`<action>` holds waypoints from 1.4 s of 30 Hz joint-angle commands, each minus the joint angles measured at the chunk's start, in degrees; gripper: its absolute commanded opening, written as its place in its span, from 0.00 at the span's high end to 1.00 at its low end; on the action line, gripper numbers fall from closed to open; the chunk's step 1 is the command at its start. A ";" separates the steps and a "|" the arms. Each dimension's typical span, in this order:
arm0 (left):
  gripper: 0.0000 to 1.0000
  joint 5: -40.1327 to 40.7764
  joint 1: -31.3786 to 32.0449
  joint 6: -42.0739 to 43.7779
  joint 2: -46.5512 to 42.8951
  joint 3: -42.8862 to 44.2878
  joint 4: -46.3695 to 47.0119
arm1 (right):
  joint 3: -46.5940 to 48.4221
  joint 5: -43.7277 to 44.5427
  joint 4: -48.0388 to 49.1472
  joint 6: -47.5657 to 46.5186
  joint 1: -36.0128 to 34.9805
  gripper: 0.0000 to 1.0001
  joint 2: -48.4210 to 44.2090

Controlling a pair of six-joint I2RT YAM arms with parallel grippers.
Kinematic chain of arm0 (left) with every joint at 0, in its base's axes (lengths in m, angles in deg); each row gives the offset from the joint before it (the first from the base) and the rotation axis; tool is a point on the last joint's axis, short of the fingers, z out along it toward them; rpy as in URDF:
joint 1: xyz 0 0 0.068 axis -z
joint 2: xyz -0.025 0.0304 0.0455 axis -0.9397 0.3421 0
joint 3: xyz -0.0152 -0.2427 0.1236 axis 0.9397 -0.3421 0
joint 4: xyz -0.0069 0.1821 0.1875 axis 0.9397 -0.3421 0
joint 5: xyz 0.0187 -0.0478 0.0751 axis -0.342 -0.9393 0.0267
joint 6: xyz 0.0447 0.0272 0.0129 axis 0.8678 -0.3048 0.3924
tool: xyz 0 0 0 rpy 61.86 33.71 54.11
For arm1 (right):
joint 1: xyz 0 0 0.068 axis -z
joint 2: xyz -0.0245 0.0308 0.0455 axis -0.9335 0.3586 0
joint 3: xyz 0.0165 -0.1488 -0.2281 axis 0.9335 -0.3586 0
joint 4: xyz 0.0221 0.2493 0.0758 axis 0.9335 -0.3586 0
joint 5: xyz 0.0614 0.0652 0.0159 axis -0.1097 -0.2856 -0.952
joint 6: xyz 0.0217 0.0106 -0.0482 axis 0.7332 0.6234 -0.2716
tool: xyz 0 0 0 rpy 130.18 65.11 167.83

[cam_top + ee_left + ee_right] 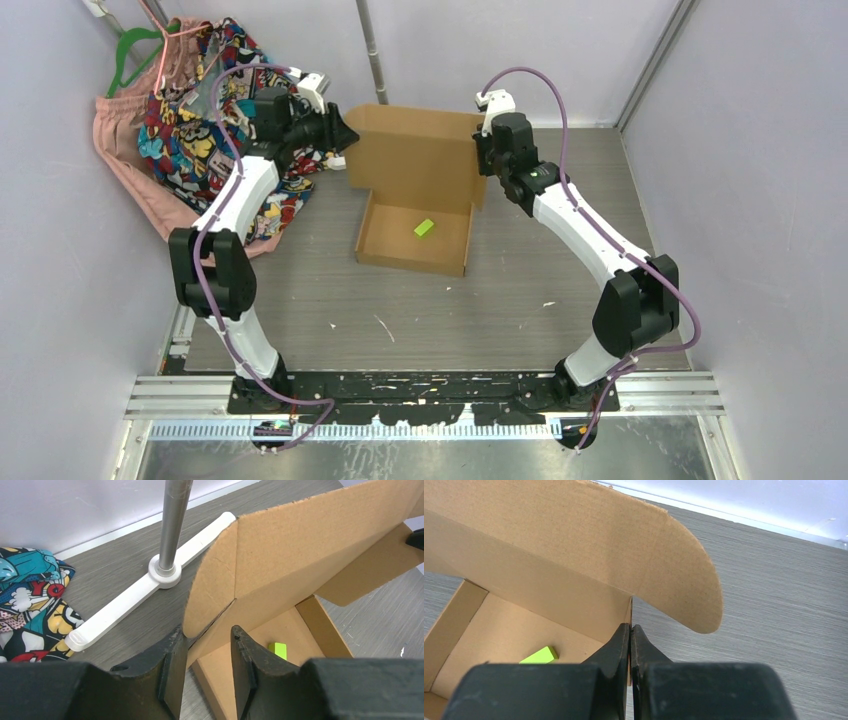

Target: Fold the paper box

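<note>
box sits just in front of pole, lid up. right gripper pinched shut on its corner; left gripper part open astride flap, not clamped. flap may slip out, so lid springs back.

**Grey table in a pale booth**

Plain, pale lilac walls close in a grey wood-grain table. A steel pole rises from a white base near the back wall. Patterned cloth, pink cloth and a green hanger are heaped at the far left. The light is soft and even.
</note>
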State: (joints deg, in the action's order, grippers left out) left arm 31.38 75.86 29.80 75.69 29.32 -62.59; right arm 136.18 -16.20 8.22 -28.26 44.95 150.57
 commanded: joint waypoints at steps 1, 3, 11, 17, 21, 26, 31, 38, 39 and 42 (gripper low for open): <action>0.64 -3.14 -0.32 0.12 -0.41 1.24 1.25 | 2.43 -0.74 2.24 -0.57 0.33 0.94 0.75; 0.66 -2.98 -0.31 0.52 -0.32 1.33 0.82 | 2.48 -0.92 2.31 -0.40 0.30 0.94 0.91; 0.72 -3.01 -0.33 1.39 0.74 2.77 -0.90 | 2.81 -1.31 2.31 -0.38 0.33 0.94 1.52; 0.58 -1.52 -0.42 2.11 0.88 3.02 -0.55 | 2.83 -1.62 1.94 -0.80 0.39 0.94 1.71; 0.56 -1.47 -0.59 2.22 1.32 3.52 -0.93 | 2.90 -1.78 1.98 -0.83 0.54 0.94 1.76; 0.58 -2.08 -0.71 2.09 1.90 3.52 -0.91 | 3.26 -2.02 1.76 -0.83 0.67 0.94 2.13; 0.69 -2.42 -1.02 1.97 1.73 3.26 -1.04 | 3.36 -2.06 1.78 -0.83 0.74 0.94 2.36; 0.76 -2.59 -1.21 1.97 1.43 3.76 -1.74 | 3.74 -2.34 1.59 -0.67 0.75 0.94 3.00; 0.77 -2.64 -1.21 1.96 1.24 3.75 -1.88 | 3.93 -2.49 1.30 -0.65 0.74 0.94 3.07; 0.79 -2.53 -1.21 1.81 0.63 3.50 -2.12 | 4.97 -2.23 0.08 -0.56 0.78 0.94 3.70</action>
State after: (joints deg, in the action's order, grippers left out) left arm 29.68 75.16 31.41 77.77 30.48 -64.84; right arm 138.39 -17.99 9.51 -28.31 45.61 153.32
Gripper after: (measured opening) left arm 0.217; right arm 0.081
